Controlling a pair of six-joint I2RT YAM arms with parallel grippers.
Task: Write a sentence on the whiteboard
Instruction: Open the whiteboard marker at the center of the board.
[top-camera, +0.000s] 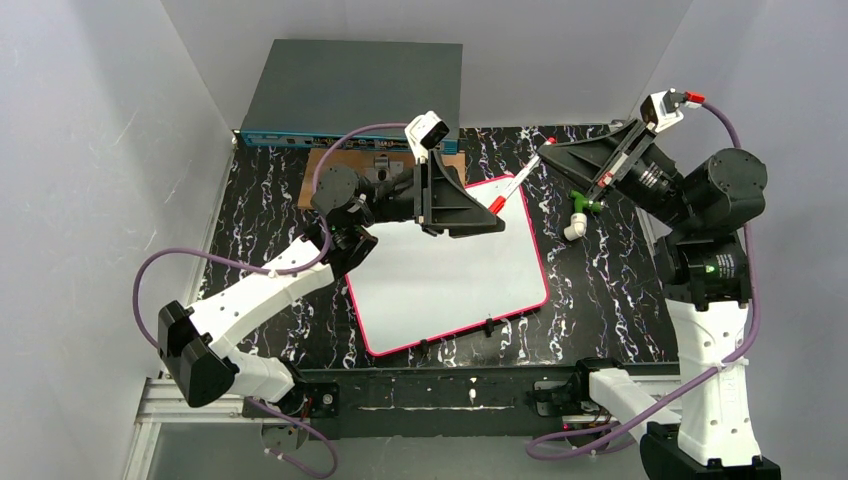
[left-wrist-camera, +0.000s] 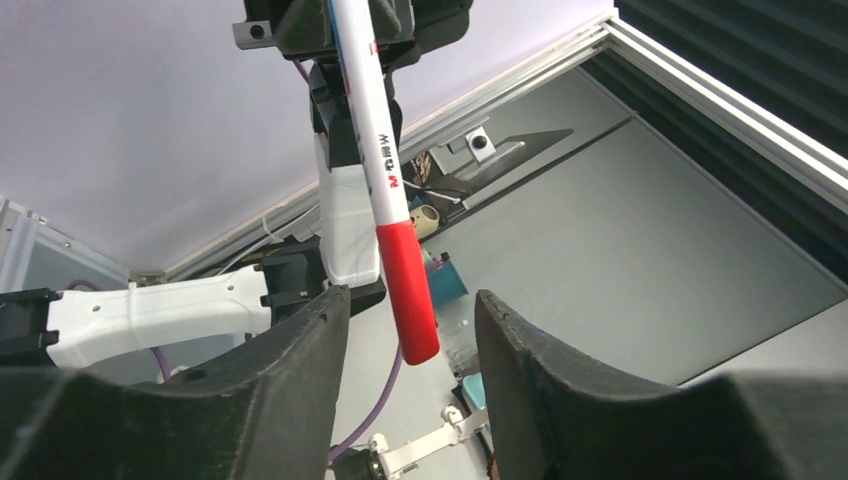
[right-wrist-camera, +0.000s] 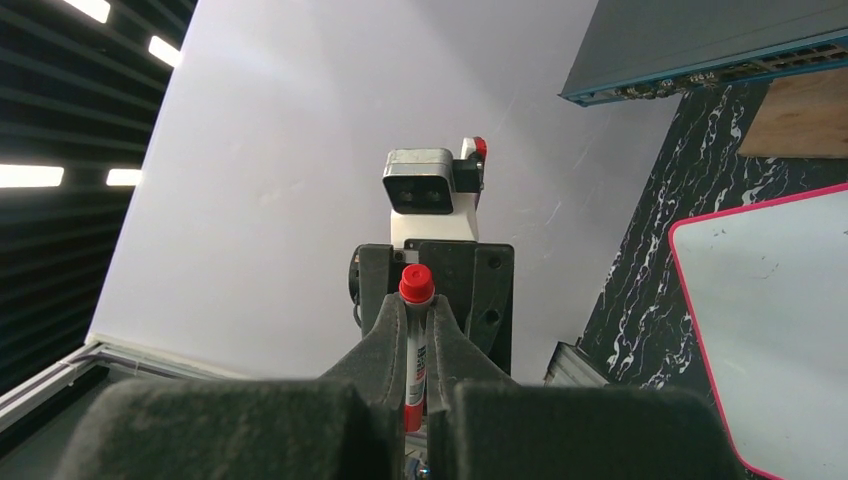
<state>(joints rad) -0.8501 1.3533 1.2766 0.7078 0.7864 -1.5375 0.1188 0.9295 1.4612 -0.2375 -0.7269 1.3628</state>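
Black marbled table (top-camera: 600, 290) beneath everything. Flat at its centre, whiteboard (top-camera: 450, 280), pink-rimmed, turned slightly askew. At 11 o'clock from it, grey switch box (top-camera: 355, 90) against the back wall, brown wooden board (top-camera: 340, 165) just in front. Over the whiteboard's 12 o'clock edge, left gripper (top-camera: 497, 212), jaws spread either side of the red cap (left-wrist-camera: 410, 290), a gap on each side. At 1 o'clock, right gripper (top-camera: 548, 153), pinched tight on the marker (top-camera: 520, 180), cap end pointing to 7 o'clock. At 2 o'clock, small white-and-green fitting (top-camera: 580, 215) on the table.
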